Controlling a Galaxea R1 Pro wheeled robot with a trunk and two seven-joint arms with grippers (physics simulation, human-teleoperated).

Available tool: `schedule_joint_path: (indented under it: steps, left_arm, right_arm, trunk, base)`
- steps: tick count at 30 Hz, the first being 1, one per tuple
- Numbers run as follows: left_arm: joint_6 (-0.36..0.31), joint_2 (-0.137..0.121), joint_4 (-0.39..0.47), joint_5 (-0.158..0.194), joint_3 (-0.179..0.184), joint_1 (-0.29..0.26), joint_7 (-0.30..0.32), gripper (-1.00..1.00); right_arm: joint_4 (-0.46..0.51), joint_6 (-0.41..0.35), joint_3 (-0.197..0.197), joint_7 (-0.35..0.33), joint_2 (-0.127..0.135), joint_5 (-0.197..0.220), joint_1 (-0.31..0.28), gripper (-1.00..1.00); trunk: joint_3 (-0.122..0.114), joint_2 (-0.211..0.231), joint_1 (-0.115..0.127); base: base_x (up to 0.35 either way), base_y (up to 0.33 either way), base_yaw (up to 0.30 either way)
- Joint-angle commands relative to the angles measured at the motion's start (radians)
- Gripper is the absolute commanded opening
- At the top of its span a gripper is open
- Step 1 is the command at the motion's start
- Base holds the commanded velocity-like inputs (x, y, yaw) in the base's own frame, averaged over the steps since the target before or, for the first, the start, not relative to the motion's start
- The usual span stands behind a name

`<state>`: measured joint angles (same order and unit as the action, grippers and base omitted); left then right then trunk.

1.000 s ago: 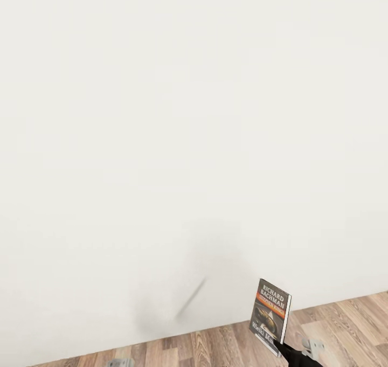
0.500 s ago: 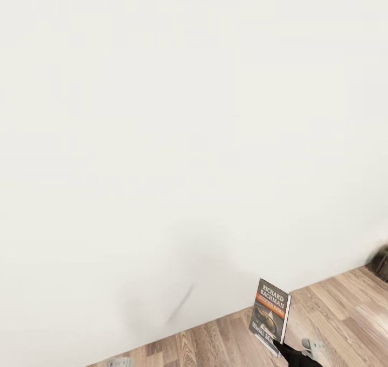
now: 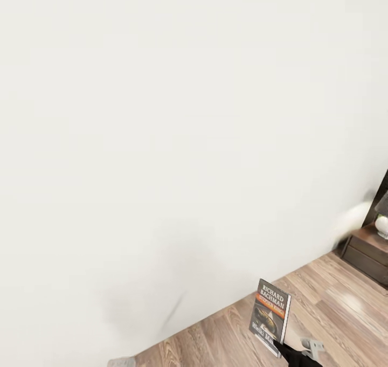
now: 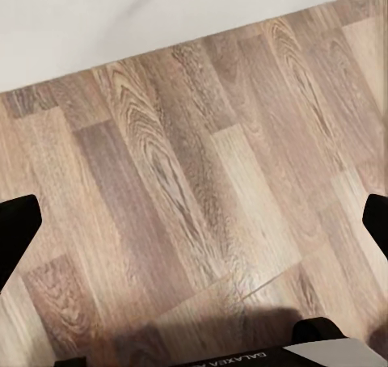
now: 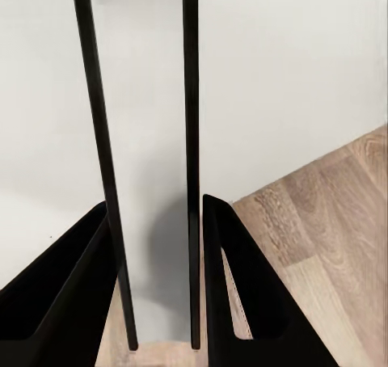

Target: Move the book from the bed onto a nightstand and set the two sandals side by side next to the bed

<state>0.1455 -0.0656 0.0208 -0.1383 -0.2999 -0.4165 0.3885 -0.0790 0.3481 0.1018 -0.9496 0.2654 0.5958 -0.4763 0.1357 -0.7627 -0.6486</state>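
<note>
Thin paperback book (image 3: 270,317) upright, pinched by right end effector (image 5: 158,302), left end effector (image 4: 194,221) spread over wood-plank floor (image 4: 194,157)

Matte black wedge-shaped right pincer (image 5: 153,286) fingers; left wrist has black tips, white "GALAXEA" lettering, small grey brackets.

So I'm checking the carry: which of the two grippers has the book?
The right gripper: its fingers are clamped on the book, held upright. The left gripper is open over bare floor.
</note>
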Motion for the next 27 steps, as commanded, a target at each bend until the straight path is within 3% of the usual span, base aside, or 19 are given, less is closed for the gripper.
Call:
schedule_joint_path:
  steps: [1, 12, 27]
  left_arm:
    - [0.004, 0.000, -0.001, -0.011, -0.008, -0.001, 0.002, 1.00]
    - [0.005, 0.000, -0.001, -0.011, -0.008, -0.001, 0.002, 1.00]
    - [0.005, 0.000, -0.001, -0.011, -0.008, -0.001, 0.002, 1.00]
  right_arm:
    - [-0.004, 0.006, 0.006, -0.004, -0.001, 0.009, -0.002, -1.00]
    - [-0.004, 0.006, 0.006, -0.004, 0.000, 0.010, -0.002, -1.00]
    - [-0.004, 0.006, 0.006, -0.004, 0.000, 0.010, -0.002, -1.00]
  trunk:
    - [0.002, -0.001, -0.001]
    - [0.002, -0.001, -0.001]
    - [0.002, -0.001, -0.001]
  base:
    - [0.188, 0.000, -0.180]
    - [0.039, 0.000, -0.055]
    - [0.010, 0.000, -0.228]
